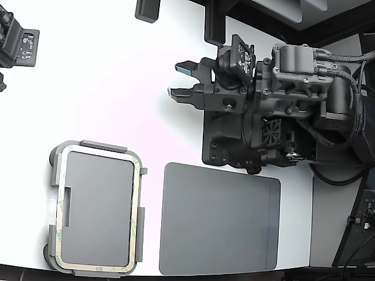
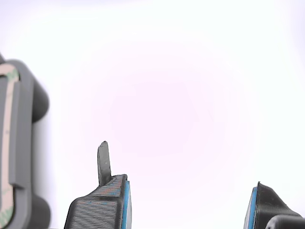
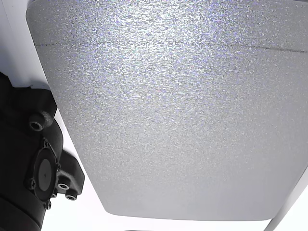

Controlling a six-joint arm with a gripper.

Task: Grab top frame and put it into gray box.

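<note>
The gray box (image 1: 96,211) lies at the lower left of the exterior view, a shallow light gray tray with raised edge tabs. The top frame (image 1: 136,213), a thin cream ring with faint green marks, lies flat around the box's rim. My gripper (image 1: 183,80) hovers over bare white table well up and to the right of the box, open, with nothing between its blue-padded fingers. In the wrist view the gripper (image 2: 188,210) is spread wide, and one end of the gray box (image 2: 24,143) with a strip of the top frame (image 2: 5,138) shows at the edge.
A darker flat gray mat (image 1: 220,219) lies beside the box, and it fills the other view (image 3: 178,110). The black arm base (image 1: 263,117) stands just above the mat. Black fixtures (image 1: 17,44) sit at the table's top left corner.
</note>
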